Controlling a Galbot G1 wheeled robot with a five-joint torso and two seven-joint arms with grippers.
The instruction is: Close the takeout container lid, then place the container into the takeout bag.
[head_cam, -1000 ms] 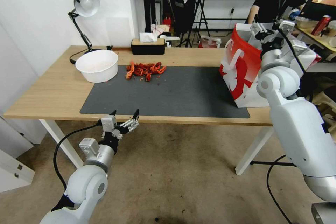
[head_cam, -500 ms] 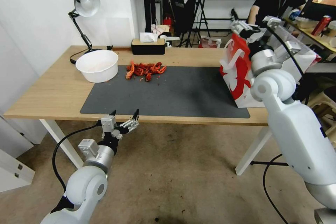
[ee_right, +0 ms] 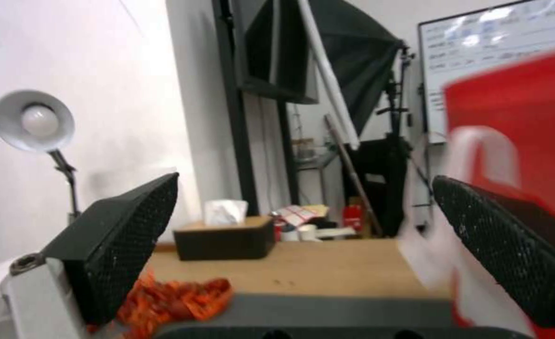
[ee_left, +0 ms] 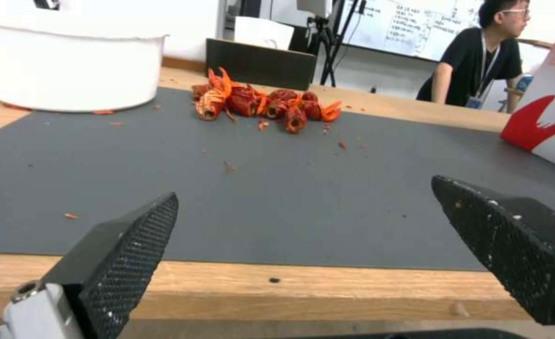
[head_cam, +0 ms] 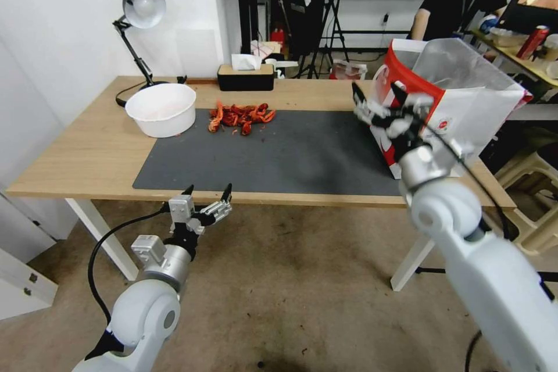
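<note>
Taking the dark grey rectangular mat [head_cam: 273,151] as our landmark, we hold our left gripper [head_cam: 207,191] just off its near edge, above the tabletop, fingers spread and empty. At the mat's far left corner sits a round white bowl [head_cam: 161,108], with a heap of red crayfish shells [head_cam: 240,117] beside it. Over the mat's right end our right gripper [head_cam: 376,94] hovers open, holding nothing, close against the red-and-white paper takeout bag [head_cam: 459,102], which stands at that edge, mouth open.
</note>
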